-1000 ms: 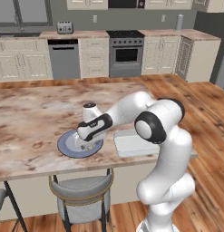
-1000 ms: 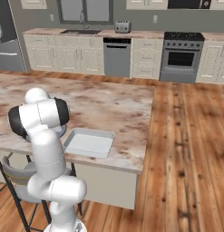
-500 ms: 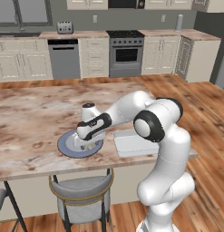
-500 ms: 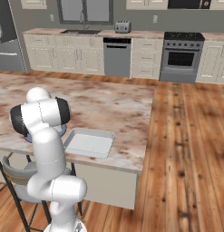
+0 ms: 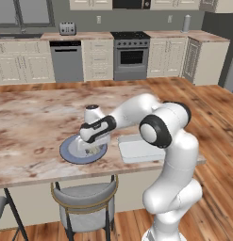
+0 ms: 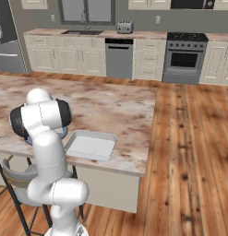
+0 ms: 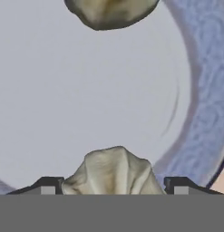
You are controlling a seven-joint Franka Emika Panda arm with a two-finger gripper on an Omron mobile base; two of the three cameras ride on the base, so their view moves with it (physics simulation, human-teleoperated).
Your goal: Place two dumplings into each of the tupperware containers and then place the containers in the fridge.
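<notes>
Early stage — the gripper (image 7: 112, 189) is low over the plate (image 5: 70, 151), jaws straddling a dumpling (image 7: 112, 171) and already pinching it, while the container (image 6: 91, 145) nearby sits empty — nothing fridge-bound.

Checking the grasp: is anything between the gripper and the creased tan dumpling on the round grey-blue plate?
Nothing visible. In the hand view the creased tan dumpling sits directly between the two dark fingertips on the round grey-blue plate. A second dumpling lies farther off, clear of the gripper.
</notes>
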